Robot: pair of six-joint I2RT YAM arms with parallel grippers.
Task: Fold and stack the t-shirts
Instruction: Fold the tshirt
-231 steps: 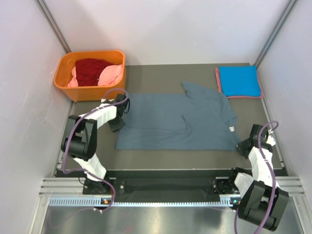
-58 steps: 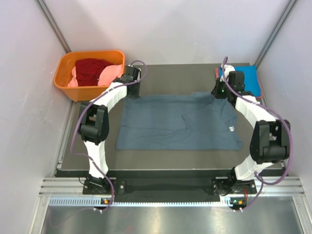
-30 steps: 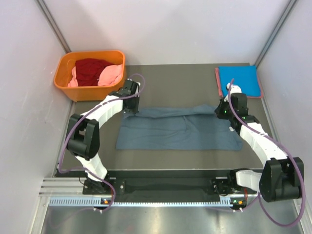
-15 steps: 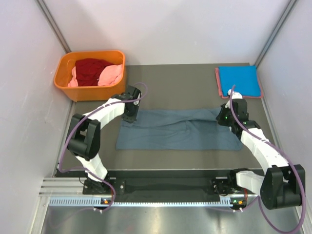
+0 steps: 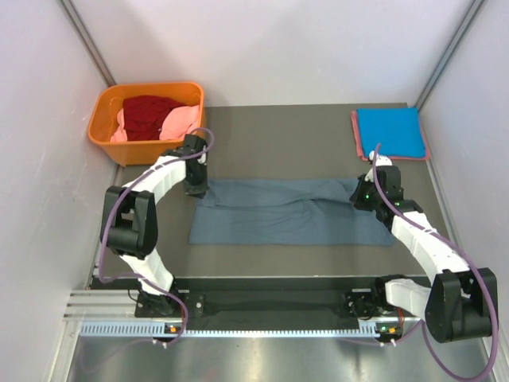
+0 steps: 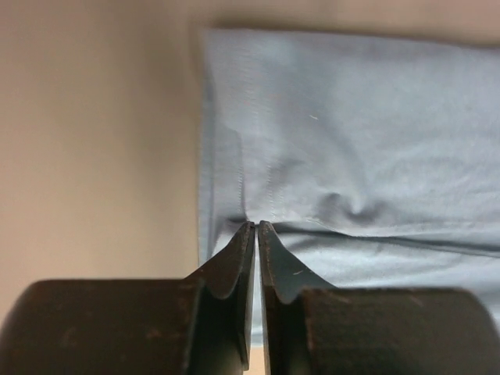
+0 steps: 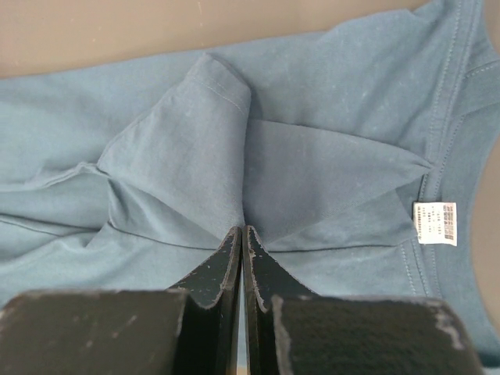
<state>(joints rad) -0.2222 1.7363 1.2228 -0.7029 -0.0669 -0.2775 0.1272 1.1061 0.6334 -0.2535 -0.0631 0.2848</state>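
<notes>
1. The large slate grey-blue cloth t-shirt [image 5: 294,213] lies centred on the dark table [image 5: 278,131], doubled into a band running 9 to 3 o'clock.
2. At its 10 o'clock corner the left gripper [image 6: 255,226] is set with jaws nearly touching; a pinch cannot be confirmed.
3. At 2 o'clock the right gripper [image 7: 243,229] is closed, creases converging on its tips: cloth is judged pinched.
4. Light, limp cloth is expected; corners should be taken.

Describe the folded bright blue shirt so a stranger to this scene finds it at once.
On the dark table, look to the far right corner, opposite the orange basket. The bright blue t-shirt lies there folded square on a salmon-red one. Unlike the duller, larger grey-blue shirt mid-table, it is vivid blue.
</notes>
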